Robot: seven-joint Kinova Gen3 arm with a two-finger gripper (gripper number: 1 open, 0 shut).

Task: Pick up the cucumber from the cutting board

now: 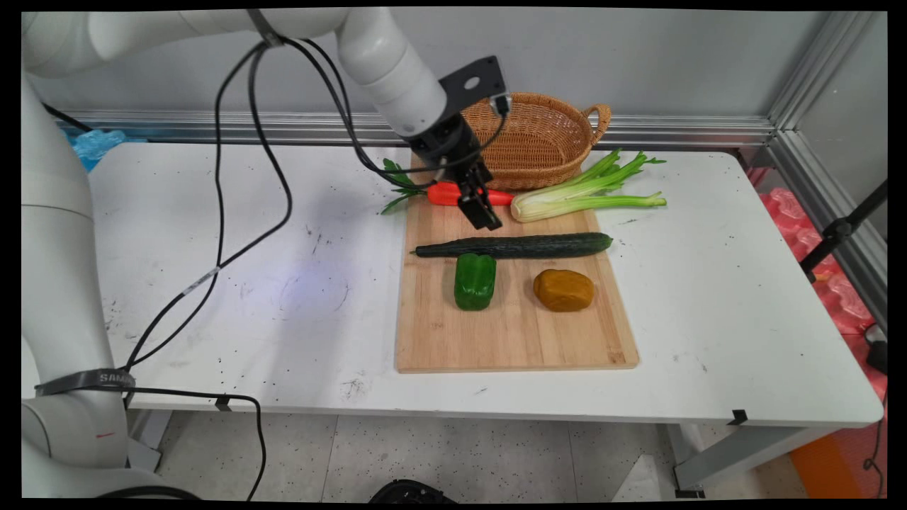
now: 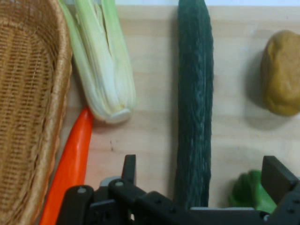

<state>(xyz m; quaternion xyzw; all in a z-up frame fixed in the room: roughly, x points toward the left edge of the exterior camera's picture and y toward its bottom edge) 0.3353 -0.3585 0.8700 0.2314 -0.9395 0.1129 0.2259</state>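
Note:
My gripper (image 1: 487, 217) hangs open just above a wooden cutting board (image 1: 510, 340), between an orange carrot (image 1: 448, 193) behind it and a long dark cucumber (image 1: 517, 246) in front. In the hand view the gripper (image 2: 202, 165) straddles the cucumber (image 2: 194, 93), with nothing held between its fingers (image 2: 129, 165). The carrot (image 2: 70, 164) lies to the left there, its tip next to the pale base of a celery bunch (image 2: 105, 70). A green pepper (image 1: 475, 281) and a brown potato-like lump (image 1: 563, 290) sit on the board nearer the front.
A wicker basket (image 1: 545, 138) stands at the back against the wall, touching the board's far edge. The celery (image 1: 581, 195) lies partly off the board to the right. Black cables hang from the arm over the table's left half.

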